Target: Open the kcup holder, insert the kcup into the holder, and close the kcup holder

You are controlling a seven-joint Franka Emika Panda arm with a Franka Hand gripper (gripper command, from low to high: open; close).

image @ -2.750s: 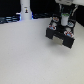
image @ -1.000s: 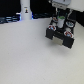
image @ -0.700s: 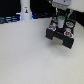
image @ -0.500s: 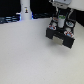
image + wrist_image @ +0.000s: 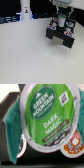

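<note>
The black kcup holder stands at the exterior view's right, and its lower front part looks pulled out toward the camera. My gripper hangs directly over it, shut on the kcup, which shows as a small green spot between the fingers. In the wrist view the kcup's green "Dark Magic" lid fills most of the picture, very near the camera. Beneath it lies another pod with a doughnut label, against the holder's dark inside. The fingertips show beside the pod in the wrist view.
A white bottle-shaped object stands at the back on the exterior view's left, beside dark blue-lit equipment. The pale tabletop stretches in front of the holder. A teal fingertip sits beside the pod in the wrist view.
The gripper with the pod has shifted only slightly above the holder. The holder and the white bottle-shaped object have stayed in place.
</note>
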